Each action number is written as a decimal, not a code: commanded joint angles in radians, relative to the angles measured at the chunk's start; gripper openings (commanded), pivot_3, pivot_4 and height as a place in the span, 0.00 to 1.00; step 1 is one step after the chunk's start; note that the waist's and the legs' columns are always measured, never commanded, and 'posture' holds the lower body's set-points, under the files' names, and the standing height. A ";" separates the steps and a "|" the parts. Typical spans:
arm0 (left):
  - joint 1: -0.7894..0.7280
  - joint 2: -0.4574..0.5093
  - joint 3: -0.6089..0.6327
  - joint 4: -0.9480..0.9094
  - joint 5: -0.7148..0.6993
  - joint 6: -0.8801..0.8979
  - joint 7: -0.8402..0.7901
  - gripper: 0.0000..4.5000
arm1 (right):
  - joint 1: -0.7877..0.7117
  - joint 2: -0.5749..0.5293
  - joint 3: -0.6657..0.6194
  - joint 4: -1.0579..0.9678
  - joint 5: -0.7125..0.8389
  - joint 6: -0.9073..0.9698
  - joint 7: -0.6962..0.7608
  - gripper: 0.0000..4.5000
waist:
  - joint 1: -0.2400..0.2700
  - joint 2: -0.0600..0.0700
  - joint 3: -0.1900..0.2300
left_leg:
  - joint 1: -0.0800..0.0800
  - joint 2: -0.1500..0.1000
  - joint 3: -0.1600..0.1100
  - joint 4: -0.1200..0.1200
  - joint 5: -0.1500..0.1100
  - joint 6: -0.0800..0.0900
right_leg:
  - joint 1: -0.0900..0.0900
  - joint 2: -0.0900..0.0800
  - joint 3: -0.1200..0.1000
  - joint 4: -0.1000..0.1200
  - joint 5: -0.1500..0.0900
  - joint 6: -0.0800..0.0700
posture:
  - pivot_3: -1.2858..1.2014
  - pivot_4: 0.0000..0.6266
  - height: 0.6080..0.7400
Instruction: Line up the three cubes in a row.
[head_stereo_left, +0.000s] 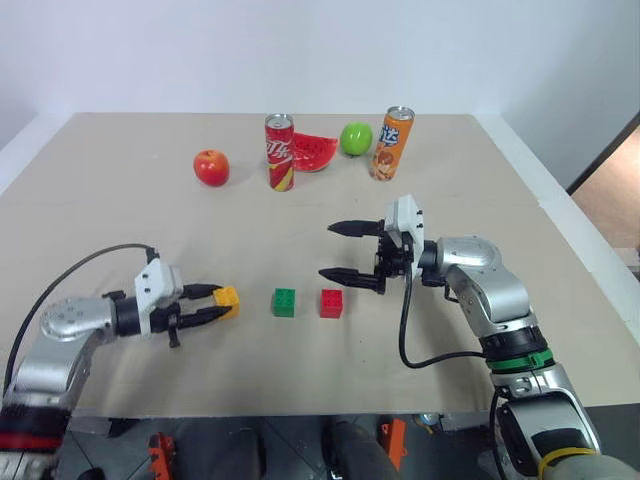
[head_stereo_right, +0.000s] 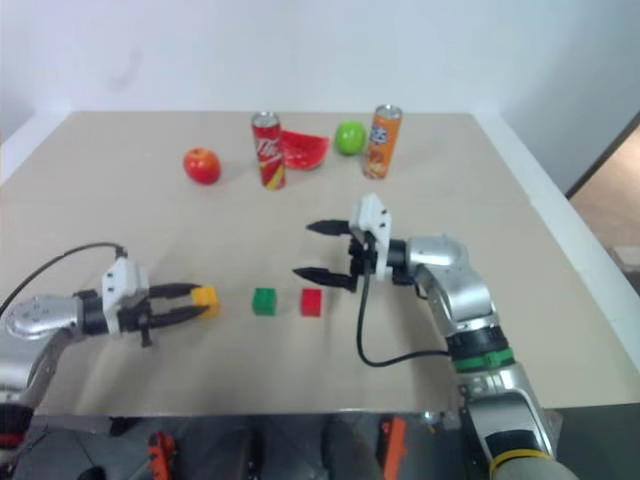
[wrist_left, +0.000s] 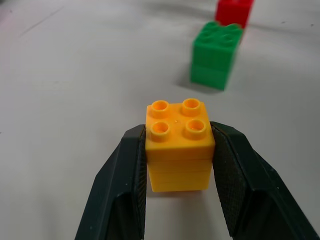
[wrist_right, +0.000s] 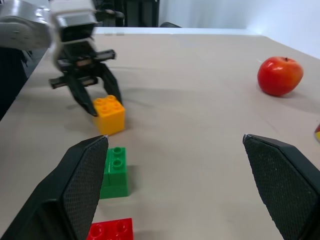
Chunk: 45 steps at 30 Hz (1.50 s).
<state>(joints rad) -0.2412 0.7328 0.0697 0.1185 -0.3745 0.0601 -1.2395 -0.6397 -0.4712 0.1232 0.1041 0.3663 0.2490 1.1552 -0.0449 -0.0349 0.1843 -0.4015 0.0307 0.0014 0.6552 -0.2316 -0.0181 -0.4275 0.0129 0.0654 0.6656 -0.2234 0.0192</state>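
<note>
Left wrist view: the yellow cube (wrist_left: 179, 151) is seen clamped between the two black fingers of the left gripper (wrist_left: 179, 165), held at its flat side faces below the studded top, apparently a little above the table (head_stereo_left: 120, 200). Taking the green cube (head_stereo_left: 284, 302) as landmark, the yellow cube lies to its left with a gap between, and the red cube (head_stereo_left: 331, 303) sits just beside it on the right. The right gripper (head_stereo_left: 345, 252) is held wide apart and empty, above and behind the red cube. The cubes are judged light, rigid and smooth-sided plastic; a squeeze across opposite flat sides is best, since a skewed grip may slip.
</note>
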 joint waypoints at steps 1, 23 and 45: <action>-0.064 -0.006 -0.032 0.073 0.001 -0.047 -0.083 0.28 | -0.016 -0.011 -0.013 -0.018 0.000 -0.013 0.005 1.00 | 0.000 0.000 0.000 | 0.000 0.000 0.000 0.000 0.000 0.000 | 0.000 0.000 0.000 0.000 0.000 0.001 | 0.52 0.24 1.00; -0.194 -0.031 -0.103 0.203 0.018 -0.104 -0.280 0.28 | 0.016 -0.058 -0.014 -0.106 0.057 0.071 0.056 1.00 | -0.001 0.000 0.000 | -0.004 0.000 0.000 0.000 0.000 0.000 | -0.004 0.000 0.000 0.001 -0.001 0.001 | 0.52 0.24 1.00; -0.202 0.014 -0.074 0.196 0.008 -0.139 -0.292 0.28 | 0.045 -0.070 -0.011 -0.121 0.044 0.065 0.056 1.00 | -0.001 0.000 0.000 | -0.006 0.000 0.000 0.000 0.000 0.001 | -0.007 0.001 0.001 0.002 0.000 0.000 | 0.52 0.24 1.00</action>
<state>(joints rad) -0.4417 0.7262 -0.0278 0.3418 -0.3538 -0.0664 -1.5183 -0.5929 -0.5310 0.1221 0.0235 0.4062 0.3285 1.2064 -0.0456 -0.0350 0.1843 -0.4073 0.0308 0.0017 0.6553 -0.2315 -0.0174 -0.4349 0.0135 0.0667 0.6678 -0.2236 0.0197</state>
